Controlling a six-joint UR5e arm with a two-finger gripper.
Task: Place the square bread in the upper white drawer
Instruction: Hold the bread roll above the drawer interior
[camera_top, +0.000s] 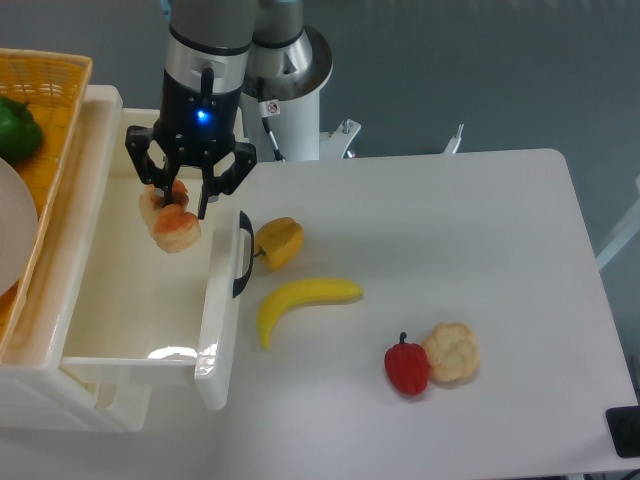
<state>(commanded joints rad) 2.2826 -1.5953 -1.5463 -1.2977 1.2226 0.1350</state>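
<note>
The square bread (172, 226), tan with an orange-brown crust, hangs just below my gripper (182, 200), over the inside of the upper white drawer (222, 330). The gripper's fingers stand spread apart, the left one against the bread and the right one clear of it, so the gripper looks open. The drawer is pulled out at the left of the table, with its black curved handle (245, 256) facing right, and its floor looks bare.
A yellow pepper (280, 242) lies right beside the drawer handle, with a banana (305, 300) below it. A red pepper (406, 367) and a round cream bun (452, 352) sit touching at the front right. An orange woven basket (50, 90) holding a green pepper (15, 130) overhangs the drawer's left side.
</note>
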